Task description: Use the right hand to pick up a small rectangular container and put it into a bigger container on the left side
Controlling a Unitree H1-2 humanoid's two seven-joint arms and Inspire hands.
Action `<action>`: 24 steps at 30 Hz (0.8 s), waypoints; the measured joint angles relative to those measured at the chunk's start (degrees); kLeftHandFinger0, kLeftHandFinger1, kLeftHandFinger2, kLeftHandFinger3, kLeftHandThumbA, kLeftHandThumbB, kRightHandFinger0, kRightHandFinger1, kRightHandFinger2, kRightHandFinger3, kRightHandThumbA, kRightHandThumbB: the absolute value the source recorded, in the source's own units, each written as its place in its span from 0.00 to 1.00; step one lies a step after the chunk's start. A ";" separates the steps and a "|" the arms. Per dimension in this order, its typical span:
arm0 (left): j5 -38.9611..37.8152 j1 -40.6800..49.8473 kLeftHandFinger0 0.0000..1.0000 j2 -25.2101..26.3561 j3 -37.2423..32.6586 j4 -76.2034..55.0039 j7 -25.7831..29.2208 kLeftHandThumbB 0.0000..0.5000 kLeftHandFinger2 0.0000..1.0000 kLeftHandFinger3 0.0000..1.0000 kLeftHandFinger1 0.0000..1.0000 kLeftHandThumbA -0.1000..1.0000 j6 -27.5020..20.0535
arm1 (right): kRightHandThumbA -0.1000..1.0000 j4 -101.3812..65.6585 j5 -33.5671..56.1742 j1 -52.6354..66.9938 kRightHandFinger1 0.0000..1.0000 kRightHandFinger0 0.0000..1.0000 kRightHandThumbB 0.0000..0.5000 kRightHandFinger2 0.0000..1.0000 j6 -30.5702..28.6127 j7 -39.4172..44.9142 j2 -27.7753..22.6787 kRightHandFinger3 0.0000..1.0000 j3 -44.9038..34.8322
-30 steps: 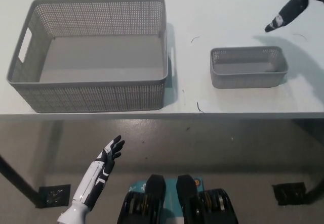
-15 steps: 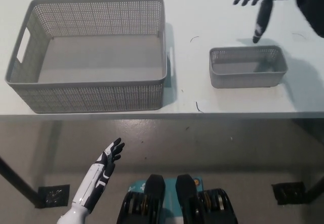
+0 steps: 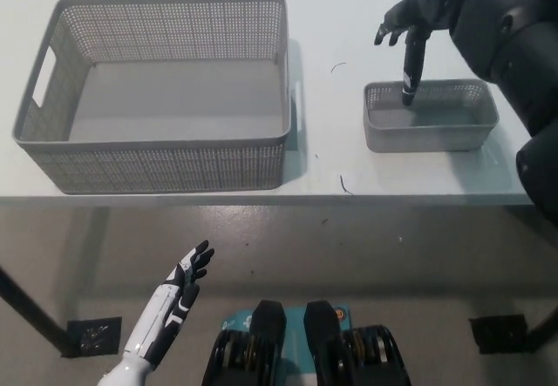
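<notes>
A white table [image 3: 349,3] fills the upper part of the view. On its left side stands the big basket [image 3: 157,155], a grey mesh bin with its long axis running left to right, open side up and nothing inside. To the right, well apart from it, sits the small basket [image 3: 430,132], also grey mesh, upright, long axis left to right, parallel to the table's front edge. The black right hand [image 3: 411,29] hangs over the small basket's far left corner, fingers spread and holding nothing; one finger points down inside the far rim. The white left hand [image 3: 190,273] rests below the table edge, fingers loosely apart, empty.
</notes>
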 measured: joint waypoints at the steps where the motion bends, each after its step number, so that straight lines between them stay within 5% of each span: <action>1: 0.01 0.00 1.00 0.00 0.00 -0.01 0.00 0.69 1.00 1.00 1.00 1.00 0.00 | 1.00 0.28 -0.40 0.51 1.00 1.00 0.81 1.00 -0.05 -0.42 0.03 1.00 0.06; 10: 0.26 0.09 1.00 0.00 -0.03 -0.33 0.00 0.72 1.00 1.00 1.00 1.00 0.01 | 1.00 1.14 -2.36 5.29 1.00 1.00 0.80 1.00 0.08 -2.55 0.04 1.00 -0.19; 17: 0.27 0.37 1.00 0.00 -0.04 -0.49 -0.01 0.73 1.00 1.00 1.00 1.00 0.00 | 1.00 1.54 -2.51 6.89 1.00 1.00 0.93 1.00 0.27 -4.61 -0.46 1.00 -2.27; 24: 0.26 0.35 1.00 0.00 -0.04 -0.50 -0.01 0.72 1.00 1.00 1.00 1.00 0.00 | 1.00 1.68 -3.39 9.15 1.00 1.00 0.86 1.00 0.11 -7.21 -0.68 1.00 -2.25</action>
